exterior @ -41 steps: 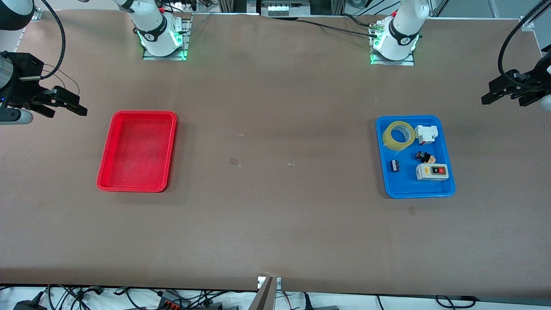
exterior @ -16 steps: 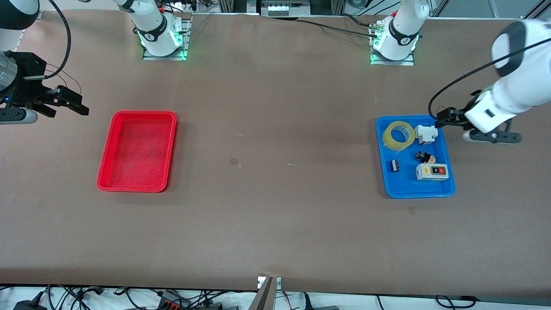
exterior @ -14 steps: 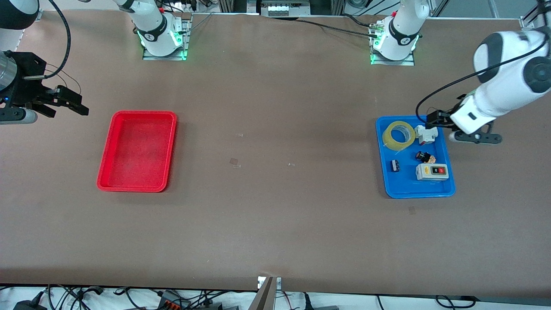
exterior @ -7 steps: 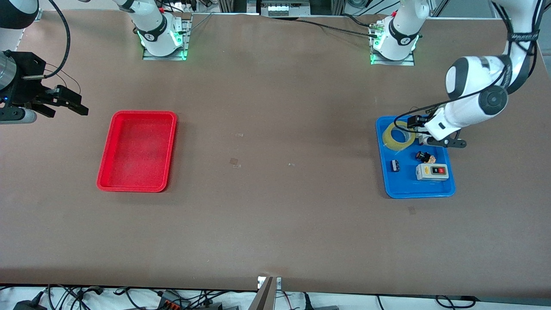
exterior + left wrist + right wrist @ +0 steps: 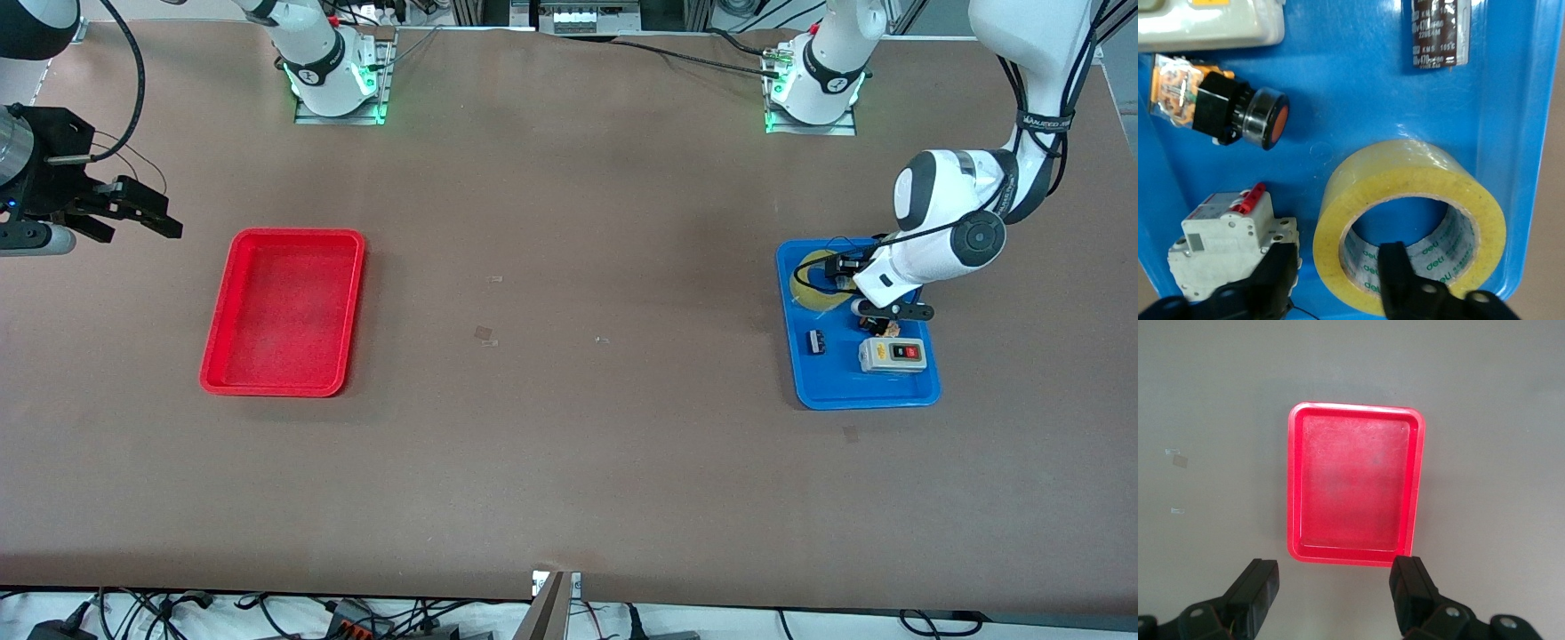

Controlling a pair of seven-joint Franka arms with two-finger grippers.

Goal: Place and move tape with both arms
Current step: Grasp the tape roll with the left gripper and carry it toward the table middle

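Note:
The yellow tape roll (image 5: 807,286) lies flat in the blue tray (image 5: 831,387), at the corner farthest from the front camera. My left gripper (image 5: 842,270) is down over it and open. In the left wrist view the left gripper (image 5: 1338,268) straddles the wall of the tape (image 5: 1405,163). One finger (image 5: 1395,270) is inside the hollow centre. The other finger (image 5: 1279,270) is outside, between the tape and a white breaker (image 5: 1221,243). My right gripper (image 5: 133,213) is open and empty, and waits in the air at the right arm's end of the table.
The blue tray (image 5: 1358,80) also holds a grey switch box (image 5: 892,355), a red push button (image 5: 1238,117) and a small black part (image 5: 815,341). A red tray (image 5: 284,311) stands empty near the right gripper (image 5: 1335,590) and shows in the right wrist view (image 5: 1295,487).
The left arm has swung in from the table's end over the blue tray and come down onto the tape. The right arm has not moved.

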